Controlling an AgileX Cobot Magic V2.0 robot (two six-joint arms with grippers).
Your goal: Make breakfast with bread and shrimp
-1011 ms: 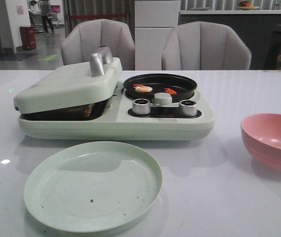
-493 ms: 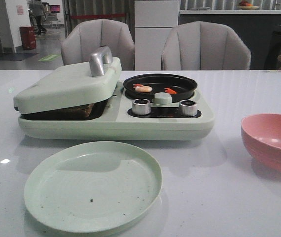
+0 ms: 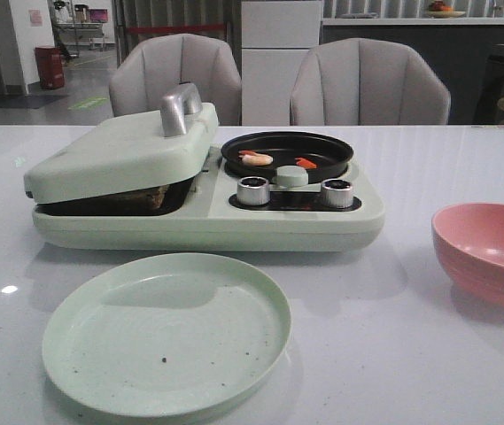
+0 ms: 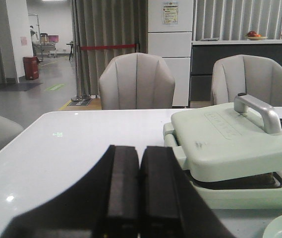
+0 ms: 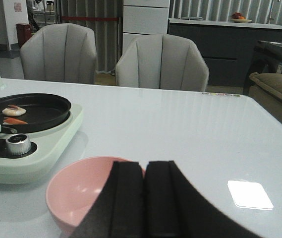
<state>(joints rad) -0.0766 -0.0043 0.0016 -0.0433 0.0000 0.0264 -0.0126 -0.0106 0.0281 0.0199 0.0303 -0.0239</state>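
A pale green breakfast maker (image 3: 207,212) stands mid-table. Its left lid (image 3: 123,150) with a silver handle (image 3: 179,108) rests nearly down on brown-crusted bread (image 3: 141,198), which shows only as a sliver in the gap. Its black round pan (image 3: 322,150) holds two shrimp: a pale pink one (image 3: 257,159) and an orange-red one (image 3: 306,163). Neither arm shows in the front view. My left gripper (image 4: 140,153) is shut and empty, beside the lid (image 4: 230,144). My right gripper (image 5: 144,168) is shut and empty, on the near side of the pink bowl (image 5: 81,193).
An empty pale green plate (image 3: 167,332) lies near the front edge. The pink bowl (image 3: 486,252) sits at the right. Two silver knobs (image 3: 253,191) (image 3: 337,193) face me on the cooker. Two grey chairs (image 3: 176,75) (image 3: 368,84) stand behind the table.
Nothing on the table has moved. Only a person in the far background hallway has walked out of sight.
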